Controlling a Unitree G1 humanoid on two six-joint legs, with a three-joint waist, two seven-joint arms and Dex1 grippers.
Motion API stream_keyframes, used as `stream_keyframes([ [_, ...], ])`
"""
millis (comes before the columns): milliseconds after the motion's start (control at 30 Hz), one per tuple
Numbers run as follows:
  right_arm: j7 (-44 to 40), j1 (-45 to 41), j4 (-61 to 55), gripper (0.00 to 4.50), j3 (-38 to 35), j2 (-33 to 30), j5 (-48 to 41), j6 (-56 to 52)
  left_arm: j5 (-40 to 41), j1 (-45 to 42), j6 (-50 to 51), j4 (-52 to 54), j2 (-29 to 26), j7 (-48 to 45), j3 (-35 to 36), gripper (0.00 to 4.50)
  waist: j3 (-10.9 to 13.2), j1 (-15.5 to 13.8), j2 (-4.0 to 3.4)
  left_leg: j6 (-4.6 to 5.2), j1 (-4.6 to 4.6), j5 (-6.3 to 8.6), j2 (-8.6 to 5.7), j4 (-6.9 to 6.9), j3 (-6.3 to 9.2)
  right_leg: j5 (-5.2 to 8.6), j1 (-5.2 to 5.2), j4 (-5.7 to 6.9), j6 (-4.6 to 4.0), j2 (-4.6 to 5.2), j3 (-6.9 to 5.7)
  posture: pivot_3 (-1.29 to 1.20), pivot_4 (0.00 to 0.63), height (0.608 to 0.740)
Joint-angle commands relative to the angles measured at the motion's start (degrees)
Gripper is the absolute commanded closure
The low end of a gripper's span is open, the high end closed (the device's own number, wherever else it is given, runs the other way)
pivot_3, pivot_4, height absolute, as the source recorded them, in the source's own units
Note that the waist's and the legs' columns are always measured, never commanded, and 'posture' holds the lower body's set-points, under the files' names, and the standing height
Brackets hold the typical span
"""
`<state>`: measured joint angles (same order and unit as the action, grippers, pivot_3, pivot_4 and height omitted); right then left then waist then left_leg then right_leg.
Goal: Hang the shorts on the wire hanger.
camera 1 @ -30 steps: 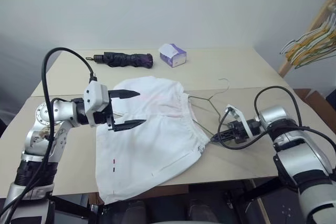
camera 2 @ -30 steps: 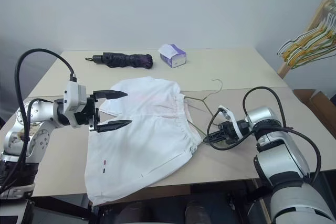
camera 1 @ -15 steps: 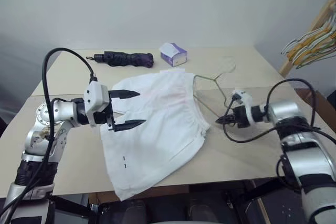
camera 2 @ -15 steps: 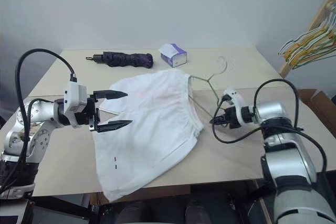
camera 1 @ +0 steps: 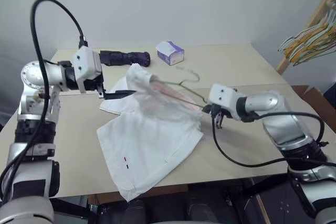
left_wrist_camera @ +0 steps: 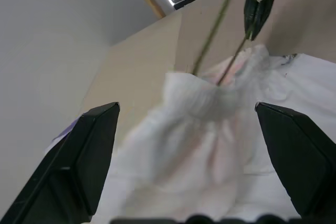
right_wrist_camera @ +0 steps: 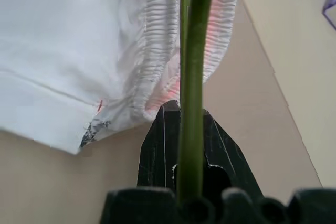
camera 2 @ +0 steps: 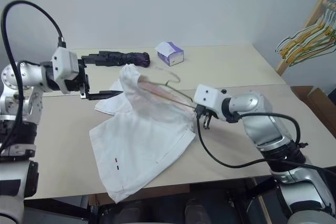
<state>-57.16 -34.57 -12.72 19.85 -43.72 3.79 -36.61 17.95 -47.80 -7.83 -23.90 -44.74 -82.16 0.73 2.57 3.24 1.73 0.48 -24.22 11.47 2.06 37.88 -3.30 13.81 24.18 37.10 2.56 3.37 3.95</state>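
Thin white shorts (camera 1: 152, 129) draped over wire hanger (camera 1: 181, 85) pinched by right gripper (camera 1: 209, 110); left gripper (camera 1: 113, 80) spread wide; umbrella (camera 1: 123, 57), tissue box (camera 1: 170, 52) behind.

The white thin cloth shorts (camera 1: 152, 135) are spread on the middle of the pale wooden table (camera 1: 247, 72), one part draped up over the thin olive-grey wire hanger (camera 1: 178, 90), whose hook points to the far side. The hanger is gripped at its right end by the right gripper (camera 1: 206, 109). The left gripper (camera 1: 113, 80), jaws apart, is placed left of the raised cloth. A folded dark umbrella (camera 1: 123, 57) and a small purple-and-white tissue box (camera 1: 170, 53) lie at the far edge, the umbrella on the left. A bunch of yellow-green and white hangers (camera 1: 310, 38) is hung far right, off the table.
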Motion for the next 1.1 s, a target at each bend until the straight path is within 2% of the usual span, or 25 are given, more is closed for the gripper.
stream_keyframes([
  [33,-1.2,-0.9,-4.7,4.50,0.1,-1.7,0.7,-0.3,-2.8,-4.6,-6.2,-4.3,-0.4,-5.0,-2.4,0.04,0.0,0.3,0.00,0.00,0.00,0.00,0.00,0.00,0.00,0.00,-0.01,0.00,0.00,0.00,0.00,-0.08,0.000,0.740],
  [233,-4.7,-2.2,-7.4,4.50,0.7,-2.8,-1.0,-2.6,-9.2,-8.0,-16.6,-14.3,2.9,-10.0,-8.4,0.04,0.0,1.0,0.00,0.01,0.02,0.00,0.01,0.01,0.01,0.00,-0.02,0.03,0.00,-0.01,0.00,-0.09,0.000,0.740],
  [433,-7.4,-3.5,-9.0,4.50,0.3,-3.6,-2.8,-4.8,-13.2,-10.9,-24.5,-22.4,5.9,-10.3,-13.0,0.04,0.0,1.1,0.00,0.01,-0.05,0.00,0.02,0.01,0.02,0.00,0.04,0.02,-0.01,-0.02,0.00,-0.09,0.000,0.740],
  [533,-7.9,-4.1,-9.4,4.50,0.1,-3.8,-3.8,-5.9,-15.7,-12.8,-27.5,-26.5,7.7,-8.9,-13.7,0.63,0.0,1.1,0.00,0.01,-0.05,0.00,0.01,0.04,0.02,-0.01,0.03,0.02,0.00,-0.01,0.00,-0.11,0.000,0.740],
  [833,-8.8,-4.4,-10.5,4.50,-0.6,-5.0,-6.6,-8.5,-16.2,-14.5,-30.0,-30.8,9.0,-9.5,-12.6,3.53,0.0,2.4,0.01,0.01,-0.07,0.00,0.01,0.05,0.04,-0.02,0.04,0.04,0.01,0.00,0.00,-0.12,0.000,0.740],
  [933,-10.0,-3.8,-10.6,4.50,-0.8,-5.8,-7.3,-5.2,-15.6,-14.5,-29.4,-30.4,8.9,-10.2,-12.3,4.48,0.0,2.6,0.01,0.01,-0.06,0.00,0.02,0.06,0.04,-0.01,0.04,0.05,0.02,0.00,0.00,-0.12,0.000,0.740],
  [1000,-10.1,-3.7,-10.5,4.50,-1.0,-5.8,-8.3,-5.2,-15.1,-14.1,-28.0,-29.8,8.8,-10.1,-11.9,4.48,0.0,2.8,0.01,0.01,-0.06,0.00,0.03,0.06,0.04,-0.01,0.04,0.05,0.02,0.00,0.00,-0.12,0.000,0.740],
  [1100,-10.6,-2.3,-10.5,3.71,-1.9,-6.9,-9.3,-3.3,-13.3,-13.1,-23.6,-27.2,8.3,-10.1,-11.5,4.50,0.0,3.1,0.01,0.01,-0.07,0.00,0.02,0.06,0.06,-0.01,0.04,0.06,0.02,0.00,0.00,-0.12,0.000,0.740],
])
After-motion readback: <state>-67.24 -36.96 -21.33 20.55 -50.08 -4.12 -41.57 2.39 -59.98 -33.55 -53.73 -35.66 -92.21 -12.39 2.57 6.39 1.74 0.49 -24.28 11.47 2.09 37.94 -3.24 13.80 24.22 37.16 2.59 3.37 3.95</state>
